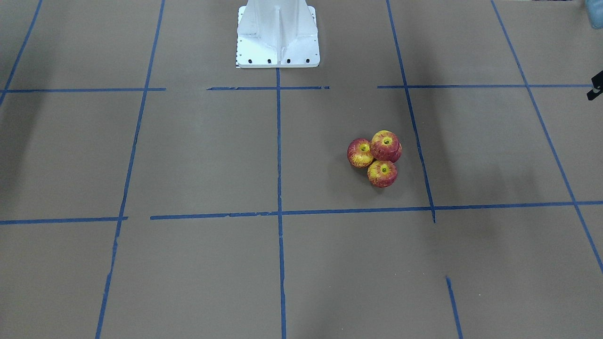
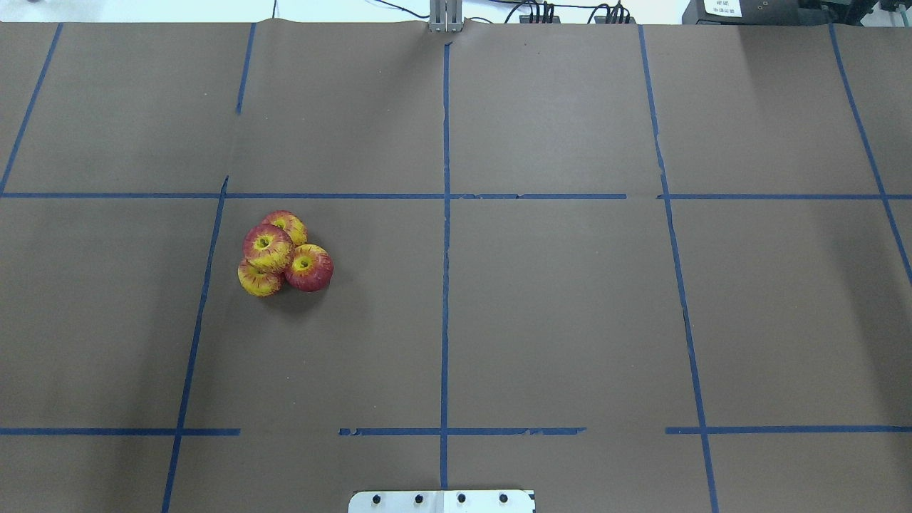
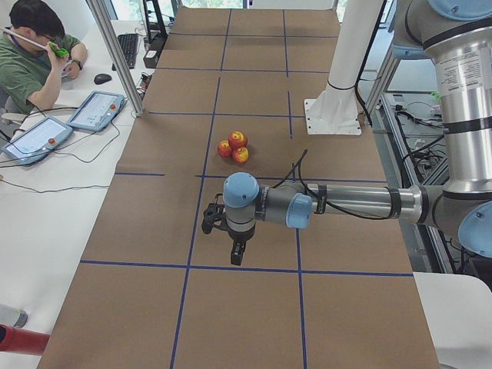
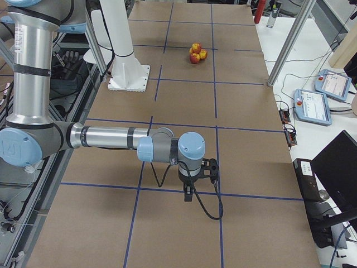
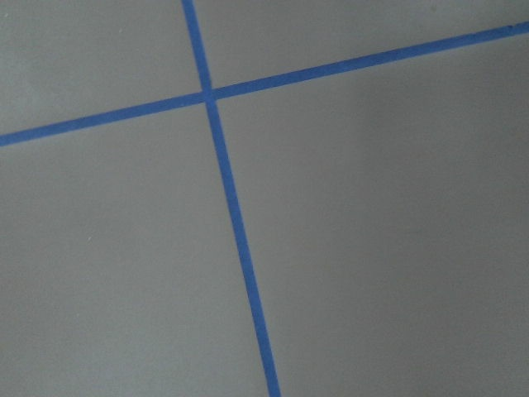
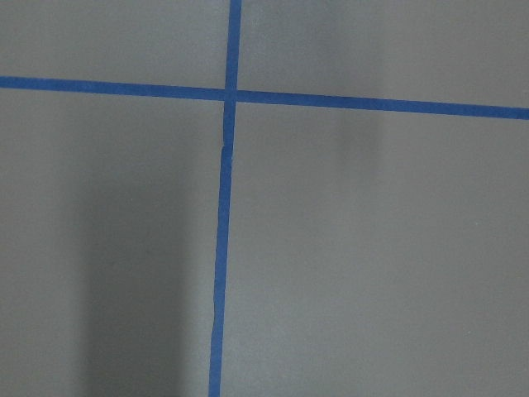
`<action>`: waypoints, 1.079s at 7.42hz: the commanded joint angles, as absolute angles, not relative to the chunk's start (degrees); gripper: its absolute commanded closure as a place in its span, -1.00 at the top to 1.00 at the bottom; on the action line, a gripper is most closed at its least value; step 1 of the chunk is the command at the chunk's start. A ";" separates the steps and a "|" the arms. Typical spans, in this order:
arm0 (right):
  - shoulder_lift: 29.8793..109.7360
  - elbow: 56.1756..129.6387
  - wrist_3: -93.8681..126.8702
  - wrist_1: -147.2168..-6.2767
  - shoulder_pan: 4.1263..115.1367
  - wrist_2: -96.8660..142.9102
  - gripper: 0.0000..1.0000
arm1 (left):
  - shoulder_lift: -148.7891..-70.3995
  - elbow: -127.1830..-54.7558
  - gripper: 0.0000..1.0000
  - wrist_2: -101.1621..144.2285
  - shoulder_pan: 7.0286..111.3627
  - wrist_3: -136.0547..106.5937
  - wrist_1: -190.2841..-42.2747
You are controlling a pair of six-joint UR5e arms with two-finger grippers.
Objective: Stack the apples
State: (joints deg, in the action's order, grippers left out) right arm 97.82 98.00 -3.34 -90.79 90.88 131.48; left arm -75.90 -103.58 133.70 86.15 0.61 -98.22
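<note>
1. The table [image 2: 570, 320] is covered in brown paper and divided into squares by blue tape lines [image 2: 445, 285].
2. The left arm [image 3: 354, 201] reaches out level over the table's end on the robot's left. The right arm [image 4: 106, 137] does the same over the opposite end. Both are well apart from the fruit.
3. A white base [image 1: 278, 42] is bolted at the robot's edge of the table, on the centre line.
4. The left pincer [image 3: 237, 254] hangs pointing down above the paper with nothing seen in it. It shows only from the side, so I cannot tell how far apart its fingers stand.
5. The right pincer [image 4: 189, 192] hangs the same way above a tape line. Its opening cannot be judged either. Each wrist camera sees only bare paper and a tape crossing.
6. The apples [image 2: 285, 253] lie in one tight cluster on the robot's left half, in the middle row, nearer the left tape line than the centre line.
7. Three of them touch on the table. The top apple [image 2: 267, 247] rests on them, stem hollow up.
</note>
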 commanded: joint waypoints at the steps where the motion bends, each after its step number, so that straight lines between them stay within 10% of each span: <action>1: 97.82 98.00 -3.34 -90.79 90.88 131.48 1.00 | -76.54 -103.53 1.00 133.68 92.01 2.81 -96.08; 8: 97.82 98.00 -3.34 -90.79 90.88 131.48 1.00 | -78.40 -104.15 1.00 133.50 92.29 3.08 -94.56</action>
State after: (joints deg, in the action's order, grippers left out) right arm 97.82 98.00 -3.34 -90.79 90.88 131.49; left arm -78.08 -103.87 133.28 92.36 3.11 -94.05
